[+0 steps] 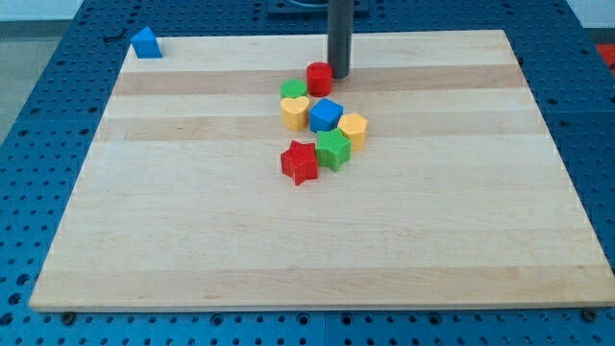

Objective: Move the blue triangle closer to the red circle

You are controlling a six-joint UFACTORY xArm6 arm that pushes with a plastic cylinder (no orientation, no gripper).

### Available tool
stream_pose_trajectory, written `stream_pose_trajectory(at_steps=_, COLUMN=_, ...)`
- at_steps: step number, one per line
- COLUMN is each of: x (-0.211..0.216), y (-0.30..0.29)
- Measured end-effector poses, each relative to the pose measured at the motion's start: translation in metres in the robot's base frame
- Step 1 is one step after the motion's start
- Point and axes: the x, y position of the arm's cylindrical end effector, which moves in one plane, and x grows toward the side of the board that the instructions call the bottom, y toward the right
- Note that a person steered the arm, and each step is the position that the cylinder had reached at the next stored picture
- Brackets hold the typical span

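The blue triangle (146, 43) sits at the top left corner of the wooden board (192, 221), far from the other blocks. The red circle (319, 78) stands near the top middle, at the head of a cluster. My tip (339, 73) is right beside the red circle, on its right side, touching or nearly touching it. The rod rises straight up out of the view's top.
Below the red circle lies a tight cluster: a green block (294, 90), a yellow heart (294, 112), a blue cube (325, 115), a yellow block (353, 129), a green star (332, 151) and a red star (300, 162).
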Motion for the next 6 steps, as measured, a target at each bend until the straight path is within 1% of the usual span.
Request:
stream_pose_trajectory(at_steps=1, x=0.004, y=-0.019)
stream_pose_trajectory(at_steps=2, x=0.004, y=-0.020)
stream_pose_trajectory(at_steps=3, x=0.004, y=0.002)
stream_pose_trajectory(at_steps=4, x=-0.025, y=0.030)
stream_pose_trajectory(at_steps=5, x=-0.061, y=0.035)
stream_pose_trajectory(at_steps=6, x=-0.068, y=0.041)
